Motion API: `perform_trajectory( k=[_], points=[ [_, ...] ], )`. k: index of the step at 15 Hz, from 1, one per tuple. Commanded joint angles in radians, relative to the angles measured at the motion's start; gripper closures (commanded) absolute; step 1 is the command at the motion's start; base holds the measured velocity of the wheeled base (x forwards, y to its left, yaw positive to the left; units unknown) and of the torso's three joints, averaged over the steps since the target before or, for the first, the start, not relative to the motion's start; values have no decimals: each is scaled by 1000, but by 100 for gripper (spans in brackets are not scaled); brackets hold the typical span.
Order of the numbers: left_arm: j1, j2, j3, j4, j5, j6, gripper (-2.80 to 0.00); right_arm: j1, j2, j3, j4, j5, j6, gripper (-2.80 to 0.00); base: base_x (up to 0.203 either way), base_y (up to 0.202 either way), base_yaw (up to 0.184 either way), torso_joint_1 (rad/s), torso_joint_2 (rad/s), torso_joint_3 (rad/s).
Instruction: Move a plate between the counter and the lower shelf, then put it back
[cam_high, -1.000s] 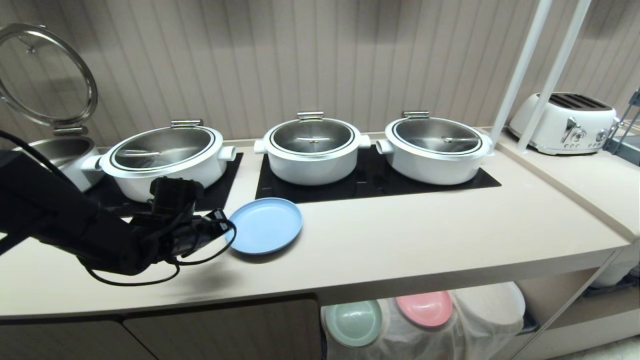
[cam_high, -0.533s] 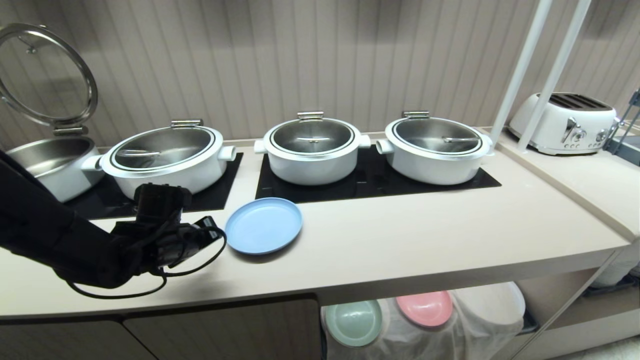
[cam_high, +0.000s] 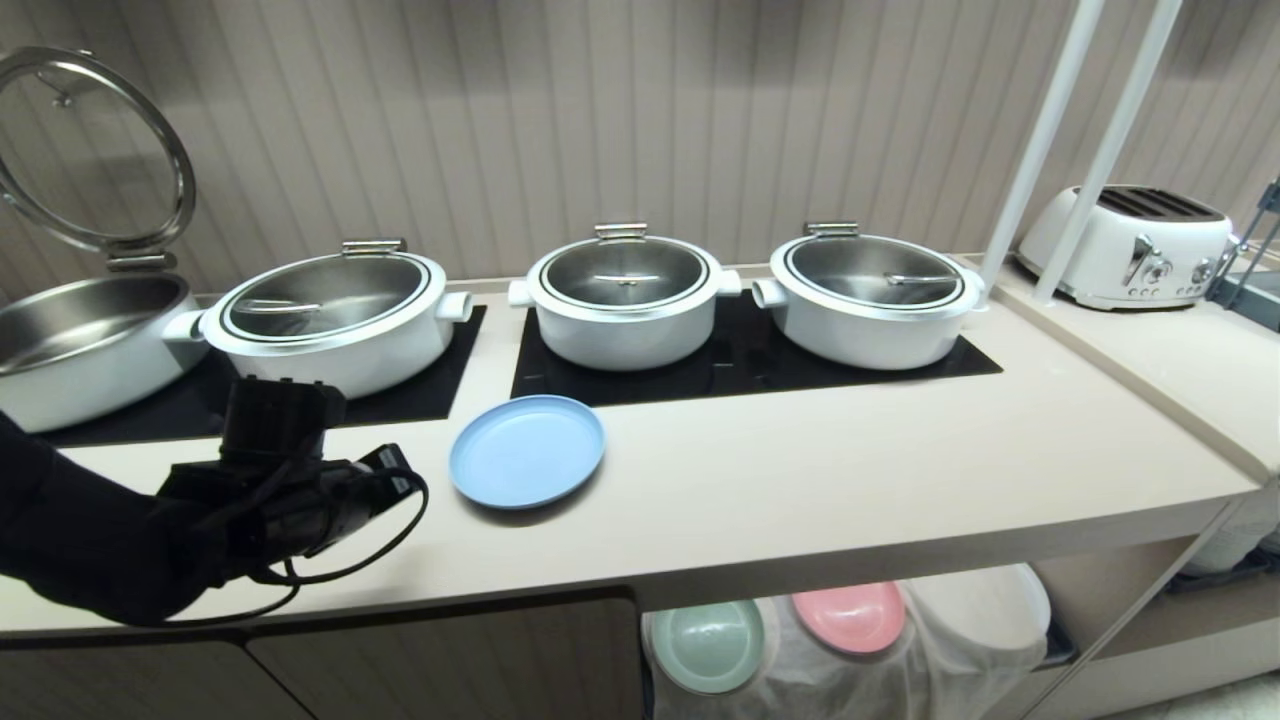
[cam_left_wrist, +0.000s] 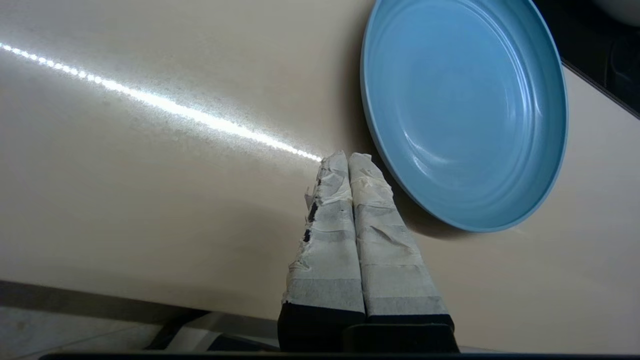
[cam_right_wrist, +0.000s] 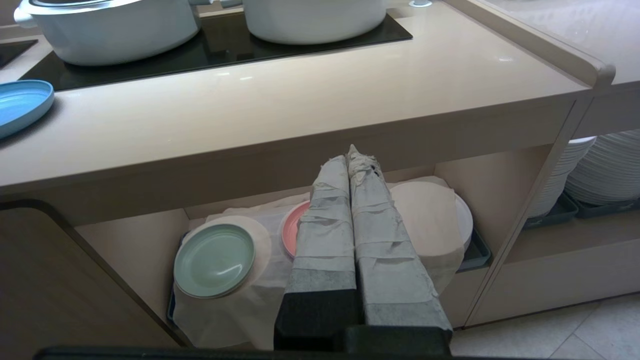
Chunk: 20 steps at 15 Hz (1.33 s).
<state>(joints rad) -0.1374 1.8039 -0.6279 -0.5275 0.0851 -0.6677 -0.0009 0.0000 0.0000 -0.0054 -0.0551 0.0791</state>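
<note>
The light-blue plate (cam_high: 527, 451) lies flat on the beige counter (cam_high: 800, 480), just in front of the black cooktop panels. My left gripper (cam_high: 398, 466) hovers low over the counter to the plate's left, a short gap away from its rim. In the left wrist view its taped fingers are pressed together with nothing between them (cam_left_wrist: 348, 157), beside the plate (cam_left_wrist: 465, 110). My right gripper (cam_right_wrist: 352, 152) is shut and empty, parked below counter height in front of the lower shelf (cam_right_wrist: 505, 185). The plate's edge (cam_right_wrist: 20, 105) shows far off in that view.
Three lidded white pots (cam_high: 625, 300) and one open pot (cam_high: 80, 340) stand on the cooktops behind the plate. A toaster (cam_high: 1130, 245) and two white poles (cam_high: 1040, 140) are at the right. On the shelf's cloth lie a mint-green plate (cam_right_wrist: 214, 260), a pink plate (cam_right_wrist: 292, 232) and a white stack (cam_right_wrist: 430, 215).
My left arm has drawn back to the left and toward the counter's front edge, widening the gap to the plate. The plate has stayed put.
</note>
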Motion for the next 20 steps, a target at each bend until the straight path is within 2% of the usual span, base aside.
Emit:
perform_trajectory(
  k=[1,5,11,16,17,20],
  points=[
    [4,-68,41,-3,1,-1,0,1,0,0,-1,0,1,0,0,0,0,0,0,0],
    [5,-166,107,-3,4,0,0,-1,0,0,-1,0,1,0,0,0,0,0,0,0],
    [0,-277,193,-3,105,1,0,-1,0,0,-1,0,1,0,0,0,0,0,0,0],
    [-29,-402,284,-2,129,4,0,-1,0,0,-1,0,1,0,0,0,0,0,0,0],
    [-32,-441,308,-1,128,14,0,-1,0,0,-1,0,1,0,0,0,0,0,0,0],
    [-17,-537,432,-16,130,147,0,-1,0,0,-1,0,1,0,0,0,0,0,0,0]
  ],
)
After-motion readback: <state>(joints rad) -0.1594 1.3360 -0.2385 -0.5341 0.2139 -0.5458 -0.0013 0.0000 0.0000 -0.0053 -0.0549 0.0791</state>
